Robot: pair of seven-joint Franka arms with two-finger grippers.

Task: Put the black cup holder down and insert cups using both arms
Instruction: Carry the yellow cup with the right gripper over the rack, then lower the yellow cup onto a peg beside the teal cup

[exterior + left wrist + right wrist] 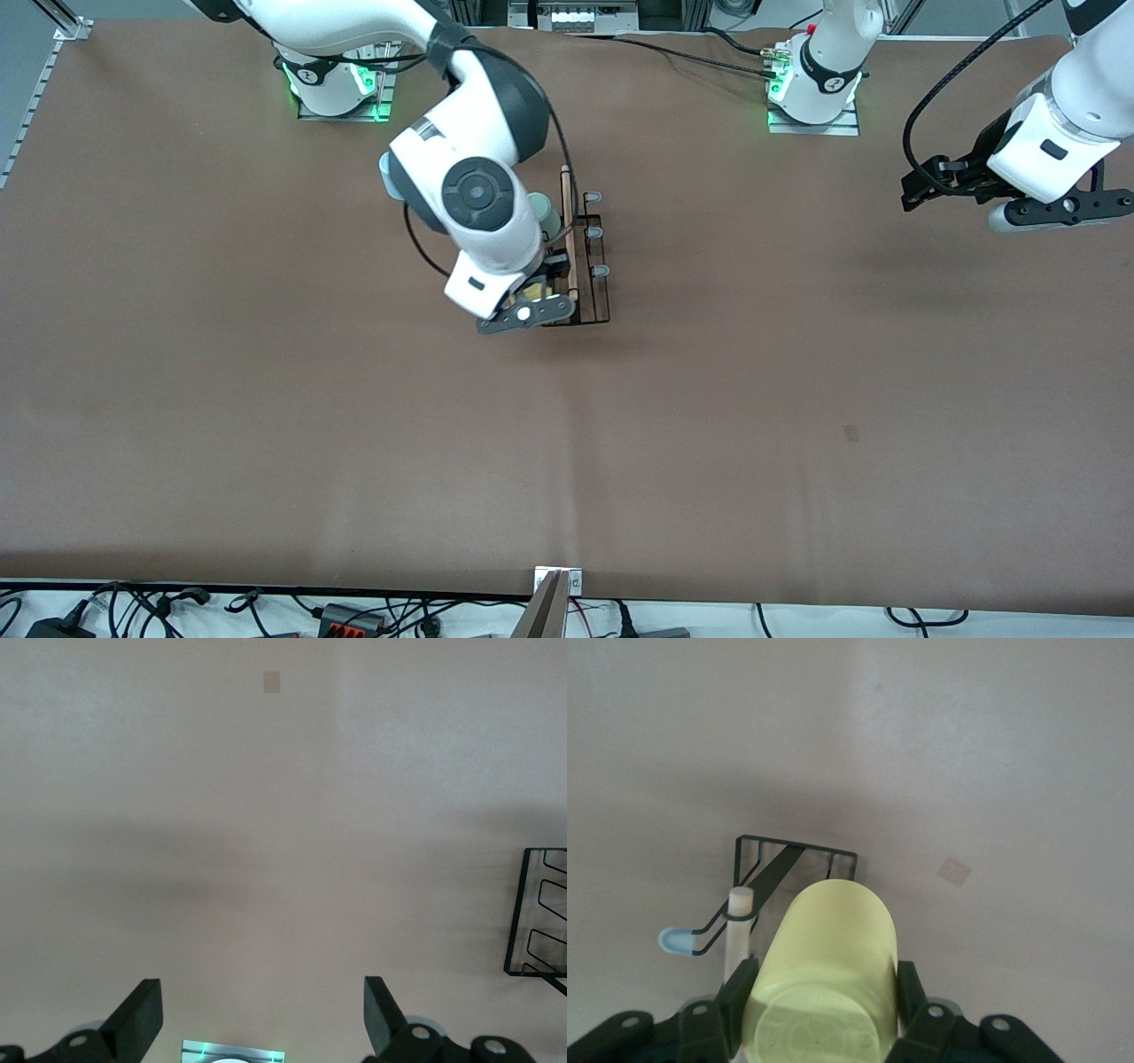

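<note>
The black cup holder [592, 297] stands in the middle of the table, its wooden rod handle [568, 235] on top and pale-tipped prongs [595, 232] on the side toward the left arm's end. My right gripper [534, 299] is shut on the yellow cup [532, 288] right at the holder. In the right wrist view the yellow cup [828, 966] lies between the fingers [911, 988], over the rack [788, 859]. A pale green cup [542, 213] sits on the holder, partly hidden by the arm. My left gripper [921, 186] is open and empty, waiting above the table's left-arm end.
A pale blue rounded shape [384, 170] peeks out beside the right arm's wrist. The rack's end [536, 912] shows at the edge of the left wrist view, with the open left gripper [261, 1014] over bare brown table [266, 815]. Cables lie along the front edge [354, 611].
</note>
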